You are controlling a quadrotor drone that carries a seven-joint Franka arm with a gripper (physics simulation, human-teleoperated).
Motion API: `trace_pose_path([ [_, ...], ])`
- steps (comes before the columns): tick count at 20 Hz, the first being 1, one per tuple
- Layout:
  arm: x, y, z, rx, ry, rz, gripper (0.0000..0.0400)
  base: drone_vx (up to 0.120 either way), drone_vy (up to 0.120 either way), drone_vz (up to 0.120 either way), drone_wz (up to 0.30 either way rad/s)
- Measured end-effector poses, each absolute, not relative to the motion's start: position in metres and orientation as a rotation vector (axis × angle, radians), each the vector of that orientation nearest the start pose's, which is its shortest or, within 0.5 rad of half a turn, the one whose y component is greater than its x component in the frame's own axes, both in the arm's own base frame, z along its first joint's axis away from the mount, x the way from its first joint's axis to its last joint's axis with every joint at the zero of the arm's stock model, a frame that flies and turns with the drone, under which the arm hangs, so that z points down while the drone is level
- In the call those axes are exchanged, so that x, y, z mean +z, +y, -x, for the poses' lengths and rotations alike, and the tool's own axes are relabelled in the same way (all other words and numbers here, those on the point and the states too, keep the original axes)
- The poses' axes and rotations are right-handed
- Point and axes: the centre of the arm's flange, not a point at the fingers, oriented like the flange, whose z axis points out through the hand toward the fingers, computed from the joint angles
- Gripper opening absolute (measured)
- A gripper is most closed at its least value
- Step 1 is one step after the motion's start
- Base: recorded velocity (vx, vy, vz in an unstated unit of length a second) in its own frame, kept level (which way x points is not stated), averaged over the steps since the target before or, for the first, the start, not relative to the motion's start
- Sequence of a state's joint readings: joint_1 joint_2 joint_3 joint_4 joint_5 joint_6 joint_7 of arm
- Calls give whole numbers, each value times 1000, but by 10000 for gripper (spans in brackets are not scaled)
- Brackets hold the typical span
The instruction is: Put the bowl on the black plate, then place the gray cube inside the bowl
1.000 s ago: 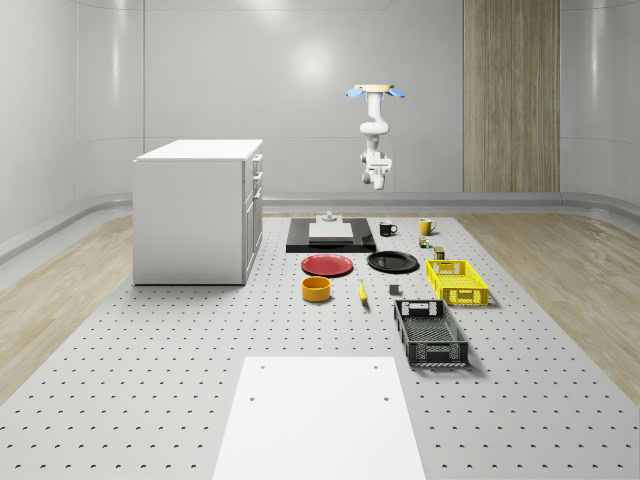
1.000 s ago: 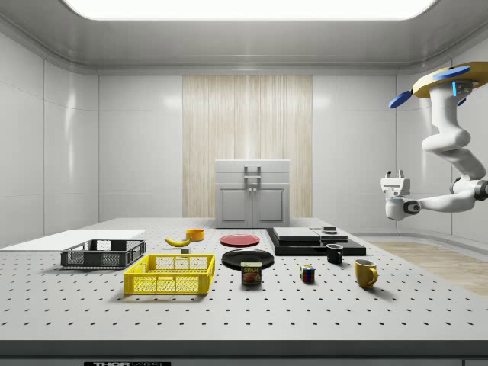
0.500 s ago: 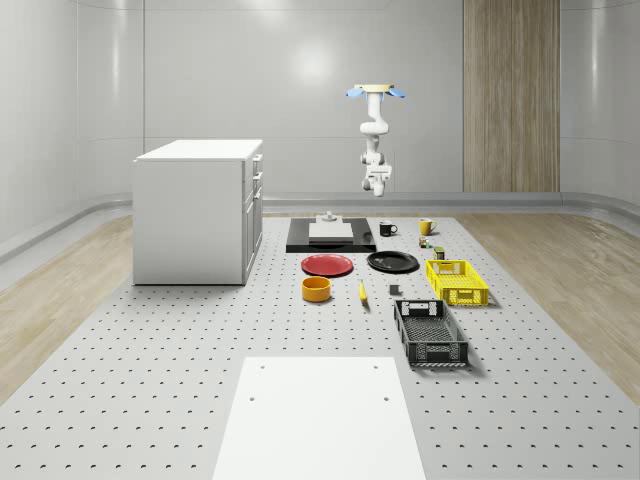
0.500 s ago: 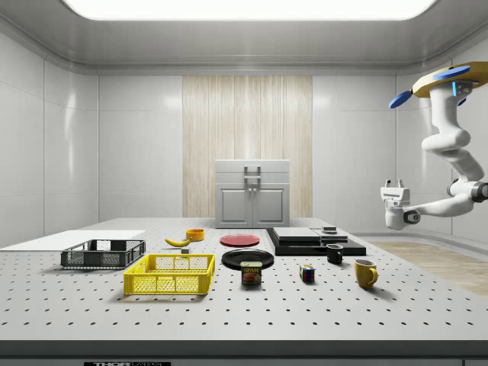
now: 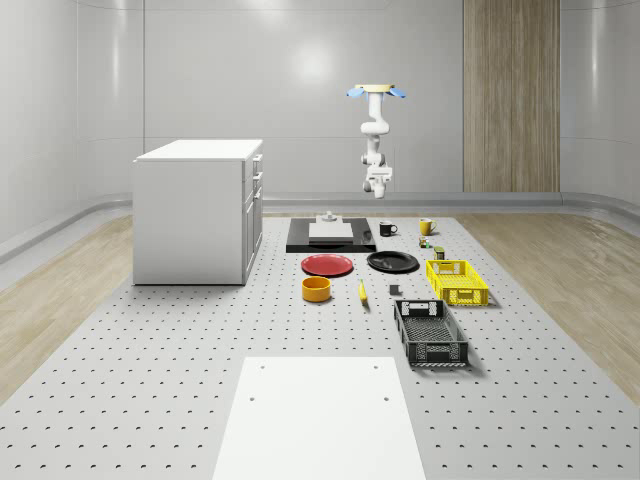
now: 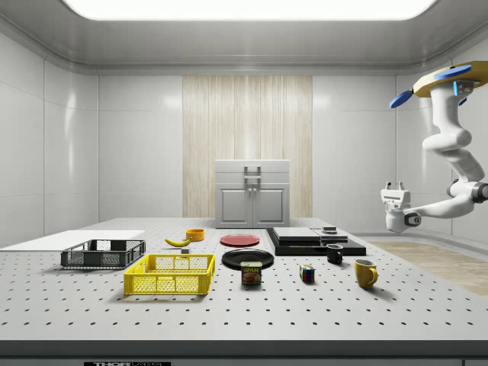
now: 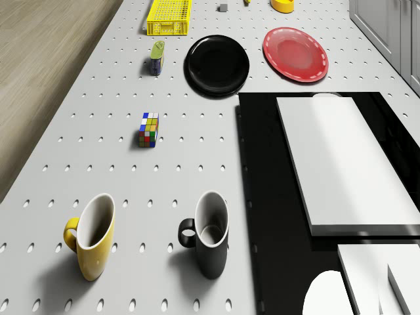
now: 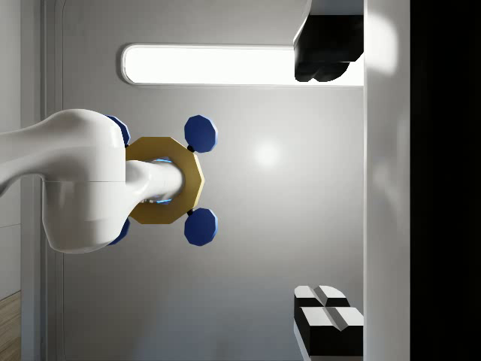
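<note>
We open on the bowl (image 5: pixel 316 289): small, round, orange-yellow, upright on the table (image 5: pixel 150 380) just in front of the red plate (image 5: pixel 328 265). It is well apart from the black plate (image 5: pixel 392 262), which lies flat and glossy beside the red one with nothing on it. The gray cube (image 5: pixel 394 291) is a tiny dark block on the table between the banana (image 5: pixel 362 292) and the yellow crate (image 5: pixel 456 281).

Up to the robot now. The drone (image 6: pixel 446 78) hovers high over the far end of the table, above the mugs. The arm (image 6: pixel 450 145) hangs below it, bends at the elbow and reaches out toward the side view's left. The wrist is turned so that the gripper (image 6: pixel 394 185) points up at the ceiling, well above everything on the table. In the wrist view we see the fingers (image 8: pixel 327 68) spread wide apart, with nothing between them.

Now the count:
- Two plates, red and black.
- Two mugs, a yellow mug (image 7: pixel 95 237) and a black mug (image 7: pixel 209 236), side by side.
- Two crates, the yellow one and a black crate (image 5: pixel 431 333).
- One each of the bowl, the gray cube, the banana, a can (image 6: pixel 251 274) and a puzzle cube (image 7: pixel 149 129).
- One cabinet (image 5: pixel 195 210).
- One black slab (image 7: pixel 262 197) with a white board (image 7: pixel 341 157) on it.
</note>
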State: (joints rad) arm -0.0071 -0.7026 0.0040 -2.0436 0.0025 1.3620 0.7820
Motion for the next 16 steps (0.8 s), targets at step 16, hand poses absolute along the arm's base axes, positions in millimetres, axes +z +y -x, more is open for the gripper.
trace_pose_path([
  [16, 691, 0, -303, -50, 1198, 2893, 400, 120, 40, 0, 0],
])
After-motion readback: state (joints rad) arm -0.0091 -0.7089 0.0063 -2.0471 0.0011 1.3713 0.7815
